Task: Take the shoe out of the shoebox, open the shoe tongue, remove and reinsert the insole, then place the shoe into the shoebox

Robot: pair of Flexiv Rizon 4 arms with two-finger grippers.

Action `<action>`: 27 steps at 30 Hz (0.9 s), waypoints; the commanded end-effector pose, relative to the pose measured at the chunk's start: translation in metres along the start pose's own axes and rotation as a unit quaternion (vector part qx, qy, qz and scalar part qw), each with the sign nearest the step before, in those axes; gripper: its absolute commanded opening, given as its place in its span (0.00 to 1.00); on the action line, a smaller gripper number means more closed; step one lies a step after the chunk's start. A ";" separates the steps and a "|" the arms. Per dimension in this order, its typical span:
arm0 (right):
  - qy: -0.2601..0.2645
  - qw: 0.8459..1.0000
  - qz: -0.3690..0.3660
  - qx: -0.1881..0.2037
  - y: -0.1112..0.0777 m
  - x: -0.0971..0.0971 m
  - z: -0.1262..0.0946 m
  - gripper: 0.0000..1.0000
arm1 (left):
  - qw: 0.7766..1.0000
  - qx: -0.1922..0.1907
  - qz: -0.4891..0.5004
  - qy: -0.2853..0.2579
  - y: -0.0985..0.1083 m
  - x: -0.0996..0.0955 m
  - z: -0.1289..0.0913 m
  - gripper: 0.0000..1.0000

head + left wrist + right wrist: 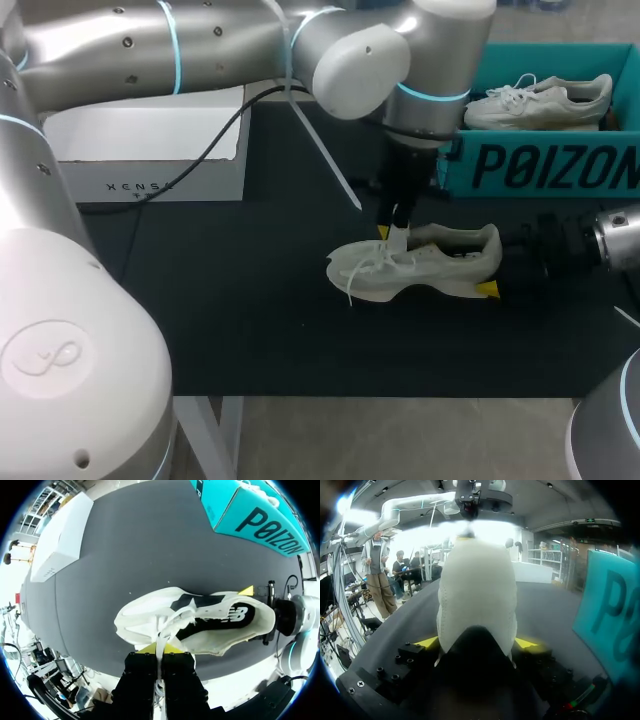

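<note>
Your left pincer (160,649) is clenched on the tongue (161,639) of the white sneaker (200,620), straight above the laces. Your right pincer (477,642) grasps the sneaker's heel from both sides, with the toe pointing away ahead of it. The sneaker rests on the dark counter (250,300). The teal shoebox (540,165) stands ahead of the left pincer, past the sneaker, and holds a second sneaker (540,100).
</note>
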State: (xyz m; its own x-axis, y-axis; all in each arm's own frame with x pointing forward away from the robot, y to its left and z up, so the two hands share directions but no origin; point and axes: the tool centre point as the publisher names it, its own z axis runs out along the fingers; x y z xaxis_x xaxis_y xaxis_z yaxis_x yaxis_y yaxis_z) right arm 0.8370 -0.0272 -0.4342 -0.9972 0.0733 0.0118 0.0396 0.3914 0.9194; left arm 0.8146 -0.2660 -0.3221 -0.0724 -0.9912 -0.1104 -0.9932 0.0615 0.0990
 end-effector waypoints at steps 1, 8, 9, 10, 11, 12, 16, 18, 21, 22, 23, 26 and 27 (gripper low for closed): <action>-0.001 1.000 0.001 0.001 -0.004 -0.001 0.004 0.00 | 1.000 0.001 -0.005 0.010 0.005 -0.012 0.004 0.00; -0.001 1.000 0.001 0.001 -0.004 -0.001 0.004 0.00 | 1.000 -0.015 -0.014 0.011 0.005 -0.015 0.014 0.00; -0.001 1.000 0.001 0.001 -0.004 -0.001 0.004 0.00 | 1.000 -0.018 -0.013 0.011 0.005 -0.015 0.015 0.00; -0.001 1.000 0.001 0.001 -0.004 -0.001 0.004 0.00 | 1.000 -0.021 -0.013 0.011 0.004 -0.014 0.016 0.00; -0.001 1.000 0.001 0.001 -0.004 -0.001 0.004 0.00 | 1.000 -0.023 -0.014 0.013 0.004 -0.013 0.016 0.00; -0.001 1.000 0.001 0.001 -0.004 -0.001 0.004 0.00 | 1.000 -0.023 -0.014 0.013 0.003 -0.012 0.015 0.63; -0.001 1.000 0.001 0.001 -0.004 -0.001 0.004 0.00 | 1.000 0.000 0.010 0.025 -0.001 -0.009 0.003 1.00; -0.001 1.000 0.001 0.001 -0.004 -0.001 0.004 0.00 | 0.999 0.015 0.025 0.027 -0.005 -0.009 -0.005 1.00; -0.001 1.000 0.001 0.001 -0.004 -0.001 0.004 0.00 | 0.994 0.000 0.103 0.034 -0.012 -0.004 -0.024 1.00; -0.001 1.000 0.001 0.001 -0.004 -0.001 0.004 0.00 | 0.991 0.004 0.132 0.022 -0.013 -0.002 -0.031 1.00; -0.001 1.000 0.001 0.001 -0.004 -0.001 0.004 0.00 | 0.986 0.012 0.164 0.020 -0.015 -0.002 -0.039 1.00; -0.001 1.000 0.001 0.001 -0.004 -0.001 0.004 0.00 | 0.960 0.038 0.276 0.012 -0.021 -0.003 -0.065 1.00; -0.001 1.000 0.001 0.001 -0.004 -0.001 0.004 0.00 | 0.944 0.051 0.325 0.011 -0.022 -0.003 -0.074 1.00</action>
State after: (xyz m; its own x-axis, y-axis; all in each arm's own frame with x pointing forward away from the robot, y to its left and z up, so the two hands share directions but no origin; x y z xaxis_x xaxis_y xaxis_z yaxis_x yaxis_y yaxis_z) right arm 0.8370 -0.0272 -0.4342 -0.9972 0.0735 0.0118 0.0397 0.3915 0.9193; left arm 0.8361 -0.2701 -0.2831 -0.3438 -0.9389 -0.0184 -0.9366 0.3414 0.0793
